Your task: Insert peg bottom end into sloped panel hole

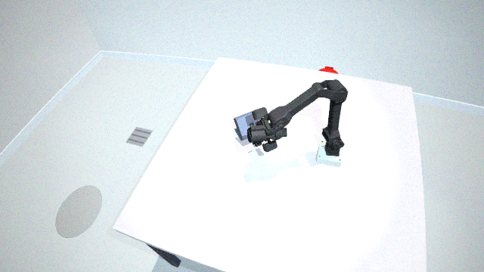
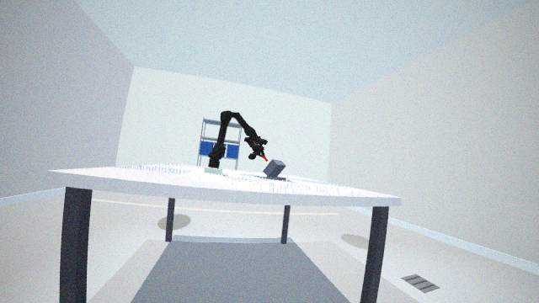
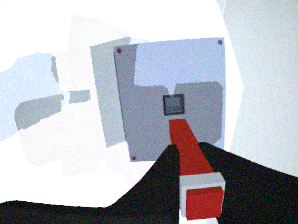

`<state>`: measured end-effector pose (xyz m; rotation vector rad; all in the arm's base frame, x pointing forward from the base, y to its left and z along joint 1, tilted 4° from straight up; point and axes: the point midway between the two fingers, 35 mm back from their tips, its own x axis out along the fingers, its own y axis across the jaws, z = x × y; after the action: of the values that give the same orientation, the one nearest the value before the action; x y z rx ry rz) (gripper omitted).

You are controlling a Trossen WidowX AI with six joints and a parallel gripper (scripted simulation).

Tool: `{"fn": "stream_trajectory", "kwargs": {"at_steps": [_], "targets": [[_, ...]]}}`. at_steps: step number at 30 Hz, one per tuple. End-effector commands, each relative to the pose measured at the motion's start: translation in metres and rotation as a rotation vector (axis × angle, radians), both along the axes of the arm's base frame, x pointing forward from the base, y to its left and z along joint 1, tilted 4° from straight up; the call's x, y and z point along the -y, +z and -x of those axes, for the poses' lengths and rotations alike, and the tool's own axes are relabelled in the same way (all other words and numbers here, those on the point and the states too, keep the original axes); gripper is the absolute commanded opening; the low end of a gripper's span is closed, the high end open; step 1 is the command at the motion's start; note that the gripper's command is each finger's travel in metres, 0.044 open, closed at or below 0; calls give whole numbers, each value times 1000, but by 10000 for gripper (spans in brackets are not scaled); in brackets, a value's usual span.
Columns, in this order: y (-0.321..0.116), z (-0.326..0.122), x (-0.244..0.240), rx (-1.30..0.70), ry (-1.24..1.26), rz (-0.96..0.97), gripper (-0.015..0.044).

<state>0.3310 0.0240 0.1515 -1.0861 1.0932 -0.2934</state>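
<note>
The sloped blue-grey panel point(image 1: 243, 122) point(image 2: 274, 168) point(image 3: 145, 120) stands on the table, with one square, dark-rimmed hole point(image 3: 174, 104) in its face. My gripper point(image 2: 262, 155) point(image 3: 186, 151) is shut on the red peg point(image 2: 265, 158) point(image 3: 180, 131), which has flat sides and a pale collar near its top end. The peg's bottom end shows just below the hole in the wrist view, its sides roughly in line with the hole's. In the exterior view the peg is tilted toward the panel's face, and its tip looks a little short of it. The top view hides the peg behind the gripper.
The white table point(image 1: 302, 211) point(image 2: 168, 185) carries the arm's pale base point(image 1: 330, 159) point(image 2: 213, 170). A red object point(image 1: 328, 70) shows beyond the table's far edge. A shelf with blue bins point(image 2: 232, 151) stands by the back wall. Shadows of the arm fall on the table and panel.
</note>
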Motion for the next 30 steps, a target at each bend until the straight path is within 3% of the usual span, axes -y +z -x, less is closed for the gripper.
{"fn": "stream_trajectory", "kwargs": {"at_steps": [1,30], "targets": [[-3,-3,4,0,3,13,0],[-16,-16,19,16,23,36,0]]}}
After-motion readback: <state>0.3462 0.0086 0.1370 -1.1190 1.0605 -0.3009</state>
